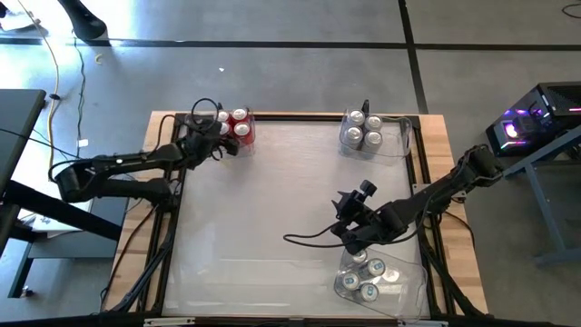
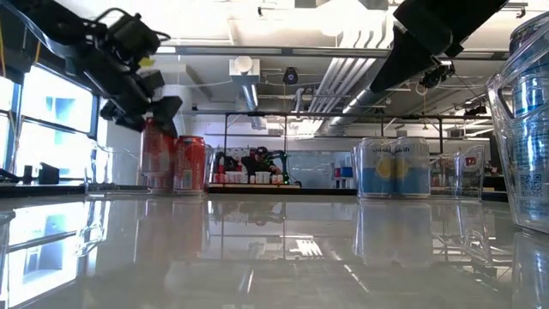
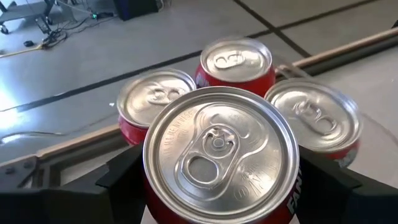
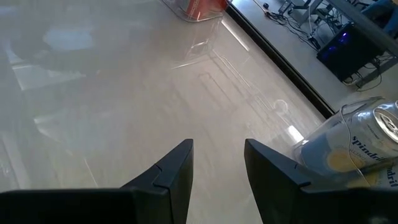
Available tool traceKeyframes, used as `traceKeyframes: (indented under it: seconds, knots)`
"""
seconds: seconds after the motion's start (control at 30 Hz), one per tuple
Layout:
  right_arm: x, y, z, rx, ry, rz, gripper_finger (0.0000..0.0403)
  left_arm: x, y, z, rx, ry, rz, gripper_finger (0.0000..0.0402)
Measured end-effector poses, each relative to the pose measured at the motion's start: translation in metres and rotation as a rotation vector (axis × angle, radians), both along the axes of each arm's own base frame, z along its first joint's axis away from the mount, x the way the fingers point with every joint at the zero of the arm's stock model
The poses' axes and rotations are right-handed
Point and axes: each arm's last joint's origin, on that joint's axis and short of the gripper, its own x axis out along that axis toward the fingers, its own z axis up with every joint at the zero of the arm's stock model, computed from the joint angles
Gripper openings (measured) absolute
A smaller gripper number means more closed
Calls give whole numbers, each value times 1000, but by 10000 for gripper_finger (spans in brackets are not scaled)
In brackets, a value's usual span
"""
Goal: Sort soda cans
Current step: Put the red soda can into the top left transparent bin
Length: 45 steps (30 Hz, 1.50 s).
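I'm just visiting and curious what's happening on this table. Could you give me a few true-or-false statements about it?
1. The left gripper has its jaws around a red soda can with a silver top. True.
2. The right gripper is carrying a can. False: nothing sits between its jaws.
3. Pale silver-grey cans stand in a clear plastic bin at a far corner. True.
4. Loose cans are scattered across the table's middle. False: all cans are grouped at corners.

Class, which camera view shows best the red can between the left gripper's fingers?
The left wrist view: the red can fills it, lid up, between that gripper's fingers. The high view shows only the left gripper beside the red cluster. The low view shows red cans partly hidden by the gripper. The right wrist view doesn't show it.
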Motion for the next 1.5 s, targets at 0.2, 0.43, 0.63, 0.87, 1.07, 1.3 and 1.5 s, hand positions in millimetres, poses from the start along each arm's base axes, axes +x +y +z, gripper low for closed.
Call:
traceKeyframes:
  seconds: [0.2,0.43,0.63,0.87,1.07,1.3,1.5]
  knots:
    - [0,0,0,5,3,2,139,7,5,-11,-26,3,9,296]
    - [0,0,0,5,3,2,139,10,6,-18,-60,13,20,316]
    - [0,0,0,4,2,2,139,11,6,-22,-77,6,32,320]
    - [0,0,0,4,2,2,139,9,7,-23,-99,-14,57,321]
    - [0,0,0,5,1,2,139,10,7,-23,-105,-7,31,322]
    - [0,0,0,6,-1,2,139,7,14,-23,-163,-32,-41,344]
    - [1,0,0,8,-5,2,139,1,17,-19,-159,-15,-67,359]
